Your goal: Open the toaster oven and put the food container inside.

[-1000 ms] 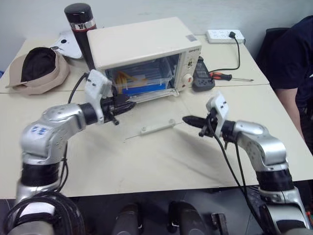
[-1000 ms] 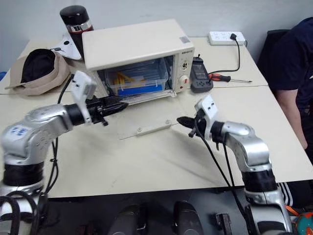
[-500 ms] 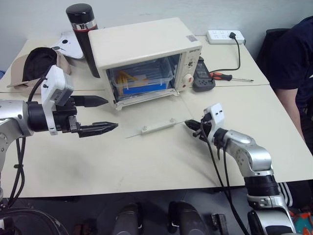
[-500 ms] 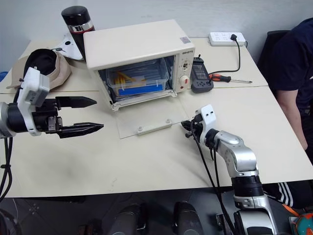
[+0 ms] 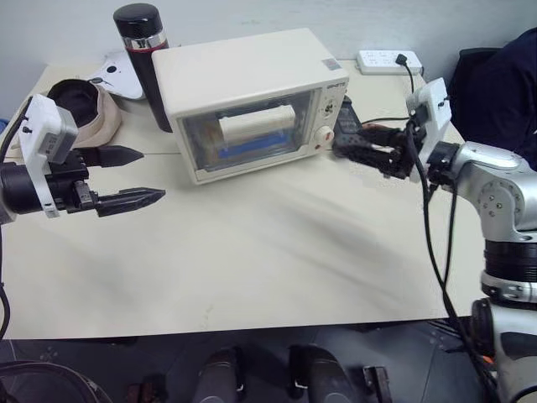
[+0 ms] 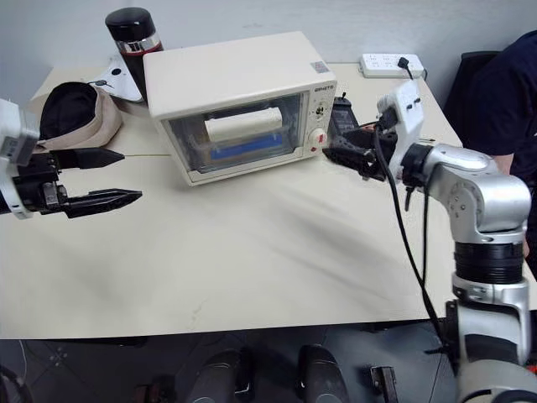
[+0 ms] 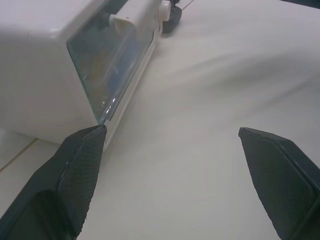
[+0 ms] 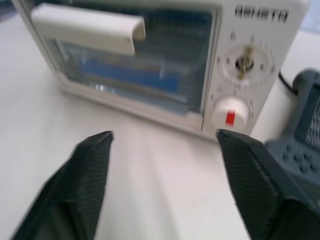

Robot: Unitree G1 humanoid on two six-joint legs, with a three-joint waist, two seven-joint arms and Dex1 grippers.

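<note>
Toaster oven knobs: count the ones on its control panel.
2, both on the toaster oven's right-hand panel: a metal-centred dial above, a white knob with a red mark below. None looks hidden.

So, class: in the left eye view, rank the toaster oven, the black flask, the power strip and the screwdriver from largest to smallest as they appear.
1. Toaster oven
2. Black flask
3. Power strip
4. Screwdriver, partly hidden behind the right gripper, so its place is unsure.
</note>
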